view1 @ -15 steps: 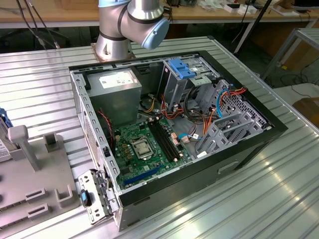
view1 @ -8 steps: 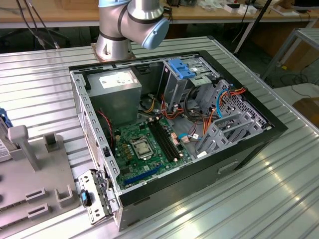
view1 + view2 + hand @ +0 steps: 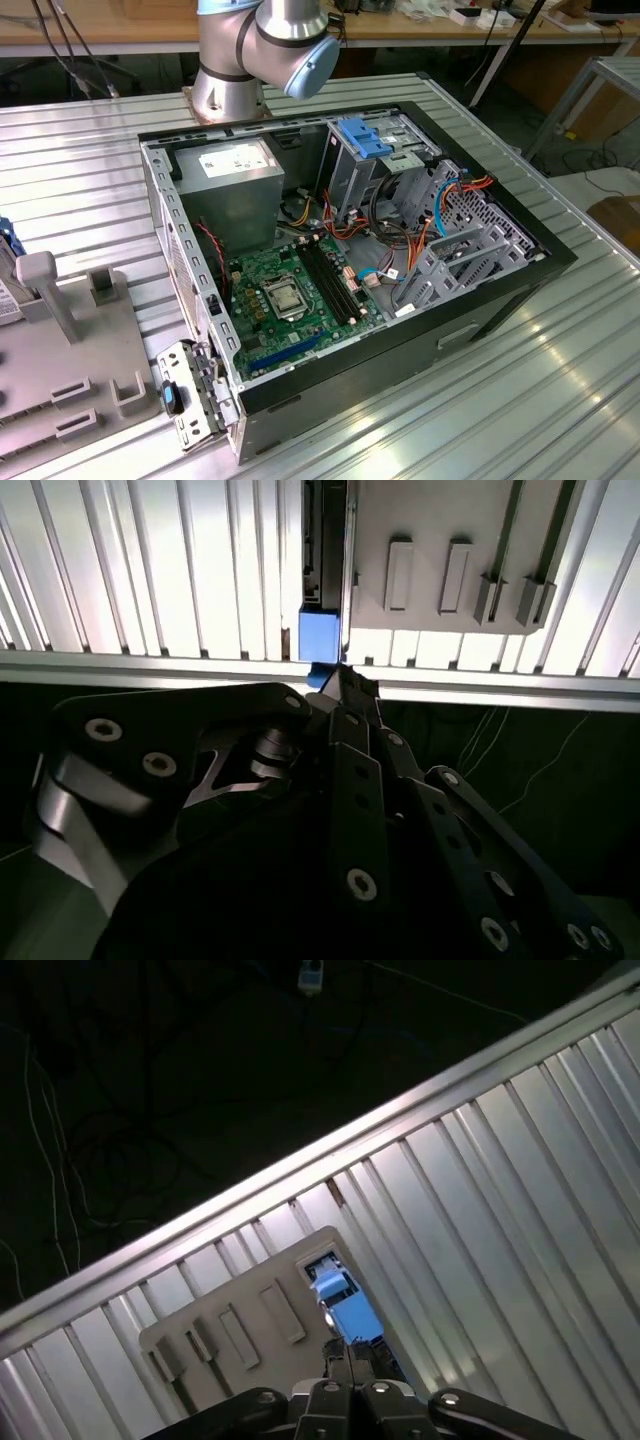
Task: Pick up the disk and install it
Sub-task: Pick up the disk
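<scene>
Gripper (image 3: 350, 1358) some way above disk (image 3: 342, 1305). Disk stands on edge in grey holder (image 3: 235, 1315), at exterior view's left, well apart from PC case (image 3: 350, 250). Jaw state: shut, empty. Advice: centre on blue frame, grip squarely, lift straight out of slot.

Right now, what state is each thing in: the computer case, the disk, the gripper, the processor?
Computer case: lying on its side, open, panel off.
Disk: standing on edge in the grey holder, not installed.
Gripper: some way above the disk's blue edge.
Processor: bare, no cooler.
</scene>
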You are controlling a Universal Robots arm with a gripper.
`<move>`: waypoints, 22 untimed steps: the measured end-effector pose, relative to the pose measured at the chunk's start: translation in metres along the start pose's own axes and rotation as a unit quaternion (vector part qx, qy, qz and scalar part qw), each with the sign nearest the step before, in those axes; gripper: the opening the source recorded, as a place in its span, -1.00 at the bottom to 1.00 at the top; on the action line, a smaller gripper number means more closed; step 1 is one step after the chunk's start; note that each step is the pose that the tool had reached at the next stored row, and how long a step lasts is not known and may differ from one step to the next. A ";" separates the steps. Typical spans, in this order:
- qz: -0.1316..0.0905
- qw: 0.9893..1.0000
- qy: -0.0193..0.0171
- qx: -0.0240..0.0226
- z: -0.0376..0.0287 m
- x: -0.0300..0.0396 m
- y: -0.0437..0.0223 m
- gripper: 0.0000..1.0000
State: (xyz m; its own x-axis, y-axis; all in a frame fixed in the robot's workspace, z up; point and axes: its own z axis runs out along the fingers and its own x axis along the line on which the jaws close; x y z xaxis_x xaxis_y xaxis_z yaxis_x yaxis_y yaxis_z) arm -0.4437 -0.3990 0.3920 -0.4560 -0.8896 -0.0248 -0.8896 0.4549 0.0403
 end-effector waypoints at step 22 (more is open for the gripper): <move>-0.218 0.976 0.009 0.008 0.0042 0.0001 -0.0002 -0.79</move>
State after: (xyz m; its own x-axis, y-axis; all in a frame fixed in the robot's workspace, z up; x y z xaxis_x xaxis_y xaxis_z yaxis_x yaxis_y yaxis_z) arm -0.4437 -0.3990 0.3878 -0.0327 -0.9993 -0.0186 -0.9994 0.0324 0.0151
